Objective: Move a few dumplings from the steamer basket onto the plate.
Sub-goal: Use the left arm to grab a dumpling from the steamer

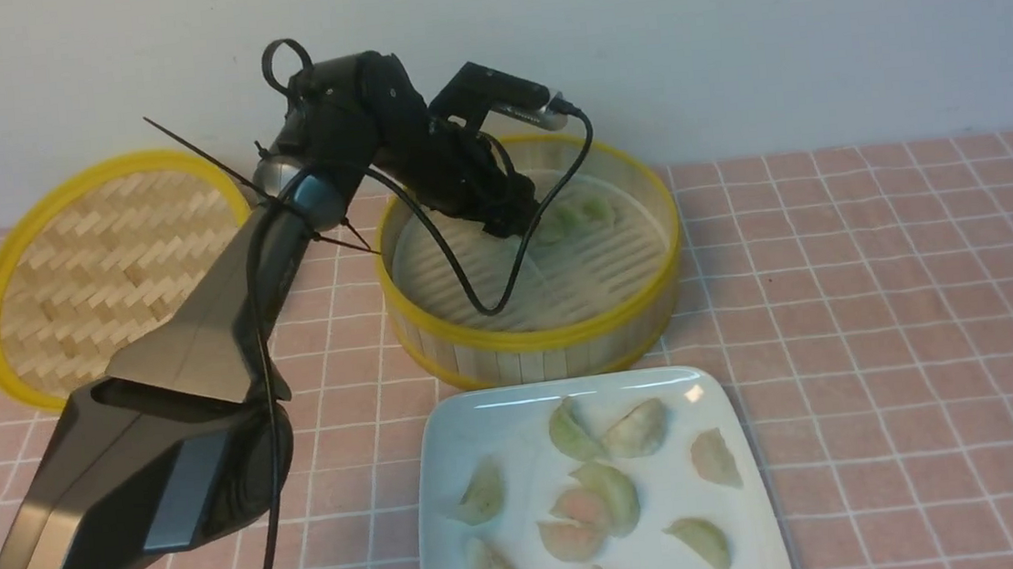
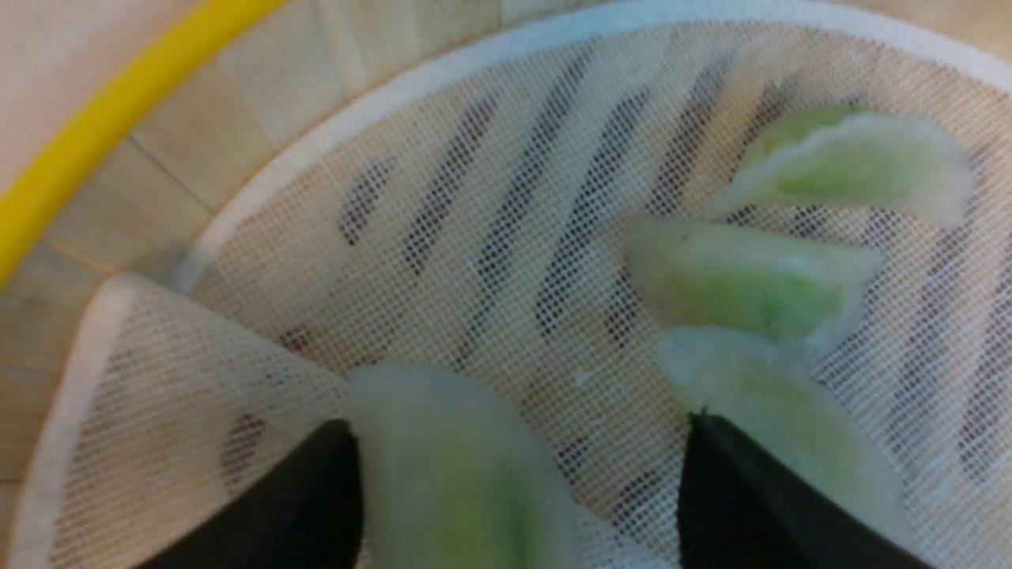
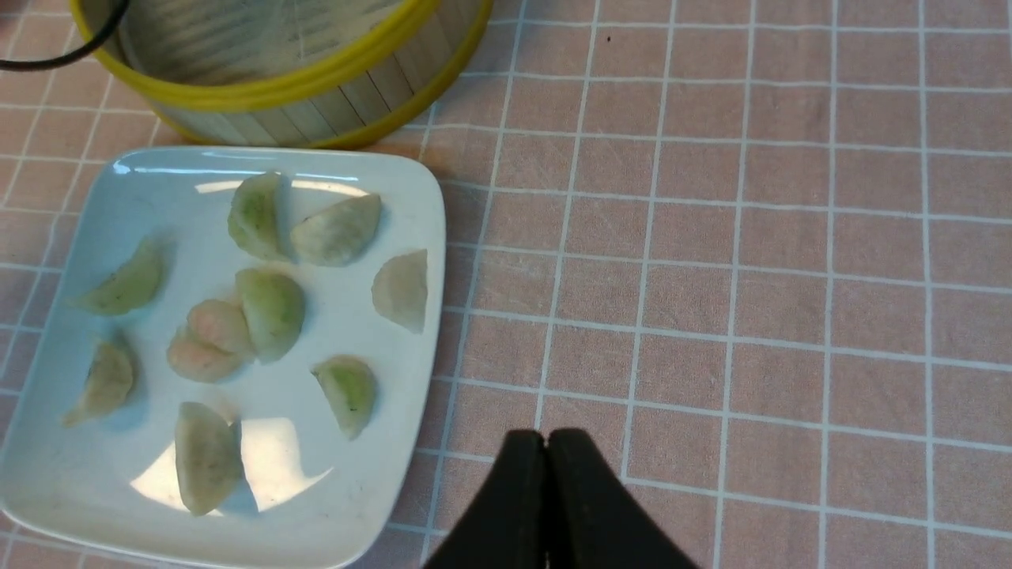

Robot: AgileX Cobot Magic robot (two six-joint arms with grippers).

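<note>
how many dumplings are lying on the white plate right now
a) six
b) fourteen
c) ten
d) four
C: the right wrist view shows ten dumplings on the plate, including two pinkish ones that touch each other.

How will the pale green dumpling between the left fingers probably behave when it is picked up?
The dumpling is probably soft and easy to dent, since its skin looks thin and translucent. It may slip, because its surface looks smooth and rounded. It seems unlikely to roll far, given its crescent shape.
</note>
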